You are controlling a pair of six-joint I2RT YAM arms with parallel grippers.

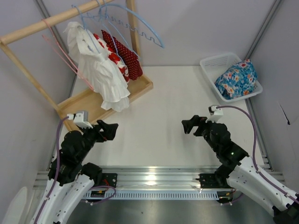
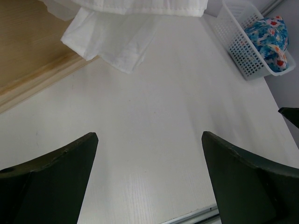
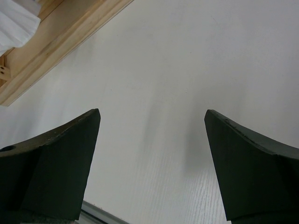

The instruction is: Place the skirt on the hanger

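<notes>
Left gripper [image 1: 110, 129] and right gripper [image 1: 188, 125] gape wide, empty. At eleven o'clock, the skirt [image 1: 124, 55] seems already hung on the hanger [image 1: 82, 23]; the blue floral garment remains in the basket.

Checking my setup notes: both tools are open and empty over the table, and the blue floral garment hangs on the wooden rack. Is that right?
Not quite: the blue floral garment lies in the white basket at the table's far right, not on the wooden rack, as the top external view shows. The left tool and right tool are indeed open and empty over the table.
</notes>
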